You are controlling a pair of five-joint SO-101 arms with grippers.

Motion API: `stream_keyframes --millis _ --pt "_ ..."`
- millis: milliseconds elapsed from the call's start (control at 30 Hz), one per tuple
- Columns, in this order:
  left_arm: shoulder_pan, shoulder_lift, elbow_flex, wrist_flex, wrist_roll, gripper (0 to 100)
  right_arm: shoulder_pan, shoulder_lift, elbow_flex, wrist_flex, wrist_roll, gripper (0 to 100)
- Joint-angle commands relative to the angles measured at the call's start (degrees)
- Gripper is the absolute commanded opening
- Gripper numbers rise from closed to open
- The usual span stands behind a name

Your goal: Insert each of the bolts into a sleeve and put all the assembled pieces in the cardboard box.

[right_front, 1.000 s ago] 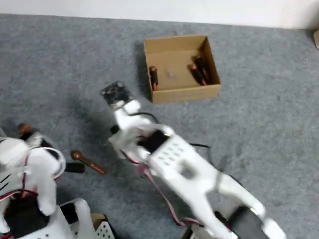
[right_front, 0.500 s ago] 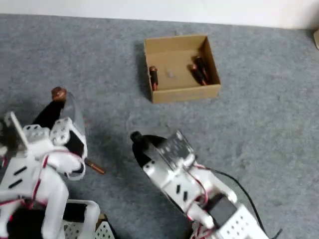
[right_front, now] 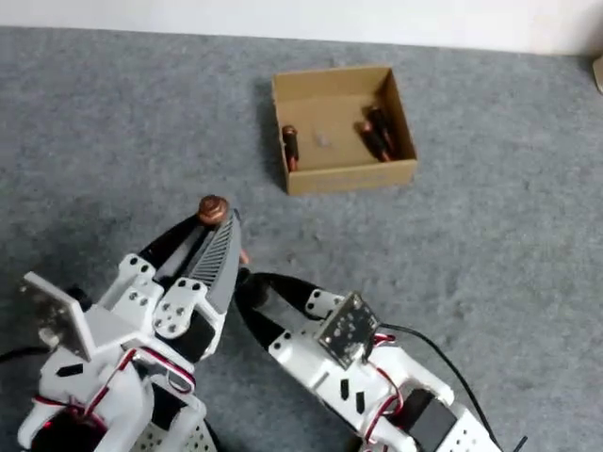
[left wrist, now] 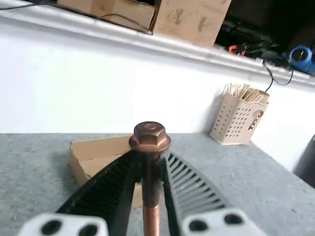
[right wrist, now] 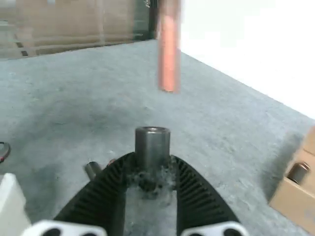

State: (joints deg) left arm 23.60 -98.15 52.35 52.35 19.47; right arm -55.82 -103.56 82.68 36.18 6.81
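bolt [left wrist: 150, 138] pinched in left gripper [left wrist: 151, 158], tip near sleeve [right wrist: 152, 143] clamped in right gripper [right wrist: 152, 166].

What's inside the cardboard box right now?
In the high view, the cardboard box holds three copper-and-dark pieces: a single piece by its left wall and a pair near the right wall. Its near wall hides a strip of floor.
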Motion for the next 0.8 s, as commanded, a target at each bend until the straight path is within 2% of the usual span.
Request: stream_keyframes --millis 0,233,467,600,767 --pt "1.3 -1.6 4.4 -3.4 -0.2 0 -0.5 -0.4 -0.3 -0.4 0.8 0.4" --pt "1.3 -6.5 7.8 -3.2 0.0 0 -0.3 -0.4 -0.3 -0.3 0.8 0.4" --pt "1.5 -6.5 8.1 -3.0 0.1 0 4.5 -0.5 -0.7 -0.4 0.6 0.4" --pt "5.7 -6.4 8.2 -2.9 0.1 0 4.4 -0.5 -0.7 -0.4 0.5 0.4" --pt "7.2 -6.4 10.2 -3.4 -0.3 0 4.4 -0.5 -0.7 -0.4 0.5 0.4"
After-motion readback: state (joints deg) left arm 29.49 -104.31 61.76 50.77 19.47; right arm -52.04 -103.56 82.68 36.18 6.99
